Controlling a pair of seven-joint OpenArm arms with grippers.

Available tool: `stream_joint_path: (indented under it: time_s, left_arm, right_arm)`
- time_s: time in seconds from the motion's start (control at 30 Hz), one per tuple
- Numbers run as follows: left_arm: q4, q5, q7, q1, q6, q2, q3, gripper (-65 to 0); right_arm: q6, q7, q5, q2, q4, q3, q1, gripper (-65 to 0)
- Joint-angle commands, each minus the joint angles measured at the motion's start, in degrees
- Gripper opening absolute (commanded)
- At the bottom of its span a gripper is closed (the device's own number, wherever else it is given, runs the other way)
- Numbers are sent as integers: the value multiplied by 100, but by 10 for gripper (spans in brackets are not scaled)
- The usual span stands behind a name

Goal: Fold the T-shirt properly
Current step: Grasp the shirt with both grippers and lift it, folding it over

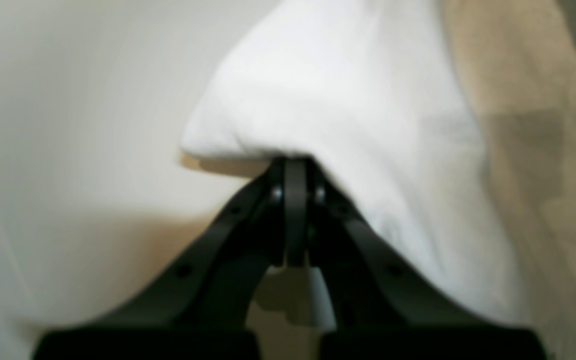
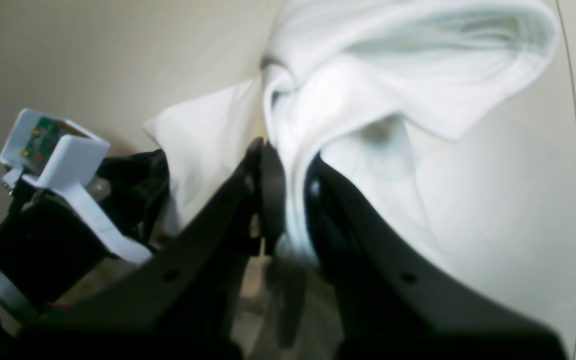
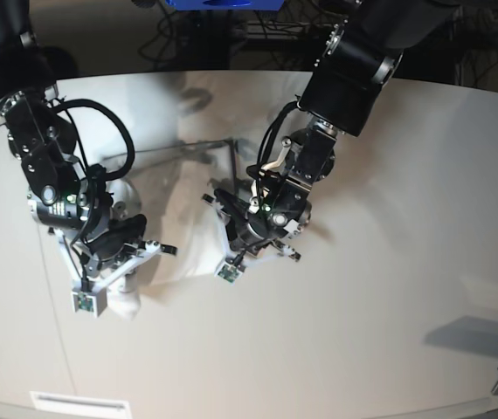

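Base view showed my left gripper (image 3: 247, 246) and right gripper (image 3: 125, 281) each clamped on the large white cotton T-shirt (image 3: 188, 223), mid-fold; next I judged I should carry the cloth across evenly.

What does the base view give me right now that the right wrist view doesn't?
Only the base view shows both arms over the table, with the left gripper and the right gripper each at a low corner of the T-shirt stretched between them. Only the right wrist view shows the right gripper close up, jaws pinched on a bunched fold of white cloth. Both show the white shirt lifted, no print visible.
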Motion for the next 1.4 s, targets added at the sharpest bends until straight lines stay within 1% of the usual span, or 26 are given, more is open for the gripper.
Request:
stream_joint_path:
  time_s: [0.0, 0.13, 0.3, 0.33, 0.43, 0.53, 0.6, 0.93, 1.0, 1.07, 1.2, 1.3, 1.37]
  left_arm:
    - [90, -59, 390, 10, -82, -100, 3, -650]
    - [336, -68, 566, 2, -73, -258, -41, -650]
    - [705, -59, 619, 19, -73, -320, -533, -650]
    - [732, -59, 751, 19, -73, -382, -577, -650]
    - [872, -59, 997, -7, -82, -417, -612, -650]
    - [978, -59, 1190, -16, -82, -584, -577, -650]
    - [978, -59, 1217, -7, -82, -593, -569, -650]
    - [925, -59, 1234, 37, -82, -610, -569, -650]
    - [925, -59, 1322, 37, -82, -610, -569, -650]
    - [925, -59, 1331, 37, -82, -619, -569, -650]
    - [978, -59, 1375, 169, -82, -804, -569, -650]
    - [978, -68, 1375, 230, -82, -997, -569, -650]
    - [987, -59, 1375, 336, -82, -1058, -604, -650]
  right_arm:
    - [-1, 142, -76, 36, 86, 37, 168, -649]
    - [-1, 142, -76, 44, 86, 37, 177, -649]
    - [-1, 142, -76, 36, 86, 37, 194, -649]
    - [-1, 142, -76, 36, 86, 37, 194, -649]
    - [-1, 142, -76, 36, 86, 29, 194, -649]
    - [-1, 133, -76, 36, 86, 29, 194, -649]
    - [-1, 133, -76, 36, 86, 20, 194, -649]
    - [-1, 124, -76, 36, 86, -657, 282, -649]
    - [-1, -25, -76, 27, 86, -868, 379, -649]
    - [-1, -131, -76, -61, 86, -965, 449, -649]
    - [-1, -289, -76, -290, 86, -991, 502, -649]
    - [-1, -342, -76, -360, 86, -991, 537, -649]
    - [-1, -342, -76, -369, 77, -991, 537, -646]
